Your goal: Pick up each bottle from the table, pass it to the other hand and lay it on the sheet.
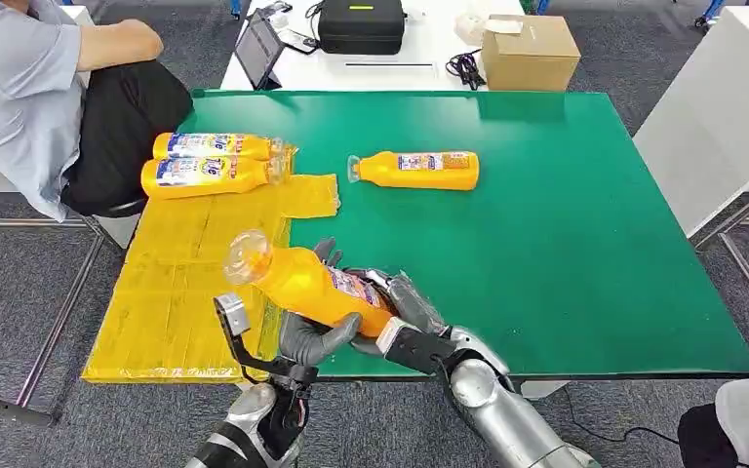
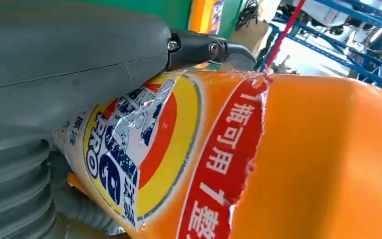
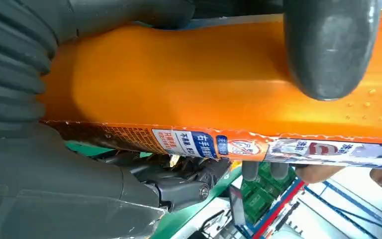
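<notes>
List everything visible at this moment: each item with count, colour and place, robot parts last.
held bottle: 1, orange, above the table's near edge, both hands on it
bottles on sheet: 2, orange, lying side by side at the sheet's far end
lone bottle: 1, orange, lying on the green table beyond the hands
sheet: 1, yellow, over the table's left side
table: 1, green top
cardboard box: 1, brown, on the white table behind
black case: 1, same white table
person: 1, seated at far left
left hand: grey, supporting the held bottle
right hand: dark, holding the held bottle
</notes>
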Available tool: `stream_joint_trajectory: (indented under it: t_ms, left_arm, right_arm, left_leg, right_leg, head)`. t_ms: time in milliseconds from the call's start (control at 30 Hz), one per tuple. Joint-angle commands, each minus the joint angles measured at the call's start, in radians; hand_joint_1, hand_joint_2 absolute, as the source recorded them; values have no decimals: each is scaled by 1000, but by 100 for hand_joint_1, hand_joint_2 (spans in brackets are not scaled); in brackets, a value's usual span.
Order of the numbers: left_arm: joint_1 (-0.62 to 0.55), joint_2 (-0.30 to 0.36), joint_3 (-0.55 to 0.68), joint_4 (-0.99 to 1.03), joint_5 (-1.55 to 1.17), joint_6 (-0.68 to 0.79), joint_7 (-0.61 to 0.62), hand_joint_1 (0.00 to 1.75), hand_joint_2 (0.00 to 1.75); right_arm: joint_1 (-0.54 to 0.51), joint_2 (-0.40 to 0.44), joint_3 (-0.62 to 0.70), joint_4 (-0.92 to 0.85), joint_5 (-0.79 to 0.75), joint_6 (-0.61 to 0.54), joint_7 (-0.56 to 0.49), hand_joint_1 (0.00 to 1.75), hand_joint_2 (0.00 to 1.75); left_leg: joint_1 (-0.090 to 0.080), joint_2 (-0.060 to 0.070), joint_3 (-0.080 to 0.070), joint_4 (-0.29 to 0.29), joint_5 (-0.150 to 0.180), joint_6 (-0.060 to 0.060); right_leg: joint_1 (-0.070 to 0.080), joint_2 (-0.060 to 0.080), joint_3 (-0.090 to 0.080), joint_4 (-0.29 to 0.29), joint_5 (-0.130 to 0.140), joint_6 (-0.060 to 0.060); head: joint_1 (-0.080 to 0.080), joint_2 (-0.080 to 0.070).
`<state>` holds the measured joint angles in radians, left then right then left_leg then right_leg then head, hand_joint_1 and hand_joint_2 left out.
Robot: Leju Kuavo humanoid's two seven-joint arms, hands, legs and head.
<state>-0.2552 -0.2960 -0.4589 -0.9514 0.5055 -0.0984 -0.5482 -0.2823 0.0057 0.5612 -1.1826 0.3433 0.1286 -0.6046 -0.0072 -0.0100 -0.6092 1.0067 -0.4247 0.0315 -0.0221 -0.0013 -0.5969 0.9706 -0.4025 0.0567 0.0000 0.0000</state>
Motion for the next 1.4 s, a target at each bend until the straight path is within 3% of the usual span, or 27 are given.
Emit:
stream_joint_trajectory:
  t_ms: [33, 333, 367, 400, 467, 500, 533, 567, 1400]
  left_arm:
    - [-38, 10, -7, 30, 44, -28, 32, 0, 175]
    - [-37, 13, -7, 27, 52, -38, 30, 0, 175]
    - [-32, 13, -4, 18, 53, -35, 24, 23, 175]
    - [-29, 15, -5, 10, 54, -37, 21, 175, 175]
    - [-23, 18, -2, 0, 58, -41, 18, 175, 175]
    - [-17, 21, 1, -9, 60, -43, 15, 175, 175]
    - [-11, 21, 6, -20, 59, -37, 7, 175, 175]
    - [-5, 24, 10, -32, 59, -32, 3, 175, 175]
    - [3, 35, 77, -75, 13, 107, -31, 175, 175]
  right_arm:
    - [-52, 26, 56, 144, 0, 0, -14, 173, 175]
    - [-49, 31, 55, 146, -2, 2, -15, 169, 175]
    - [-47, 32, 55, 155, -1, 0, -15, 168, 175]
    - [-46, 35, 55, 162, -1, -2, -15, 166, 175]
    - [-45, 37, 55, 175, 0, -3, -16, 162, 175]
    - [-44, 39, 55, 182, 1, -6, -16, 145, 175]
    - [-41, 42, 51, 188, 2, -10, -16, 47, 175]
    - [-38, 45, 51, 189, 4, -16, -14, 0, 175]
    - [-21, 65, 30, 212, 20, -73, -11, 0, 175]
  left_leg:
    - [2, 2, 5, 0, -2, -2]
    - [2, 2, 5, 0, -2, -2]
    - [2, 2, 5, 1, -3, -3]
    - [1, 2, 4, 0, -2, -2]
    - [1, 1, 4, 0, -1, -2]
    - [2, 2, 5, 0, -2, -3]
    - [1, 2, 4, -1, -2, -2]
    - [2, 2, 5, 0, -2, -2]
    - [1, 0, 3, -1, -1, -2]
  right_leg:
    - [2, 2, 5, -1, -1, -3]
    - [2, 1, 5, -1, -1, -3]
    - [2, 2, 5, 0, -2, -3]
    - [2, 1, 3, -1, -1, -2]
    - [2, 1, 4, -1, -1, -2]
    - [2, 1, 5, -1, -1, -3]
    - [1, 1, 4, -1, -1, -2]
    - [2, 1, 5, -1, -1, -3]
    - [1, 0, 2, -1, -1, -2]
  head:
    - [0, 0]
    - [0, 0]
    - [0, 0]
    - [0, 0]
    - [0, 0]
    - [0, 0]
    - [0, 0]
    - [0, 0]
    - [0, 0]
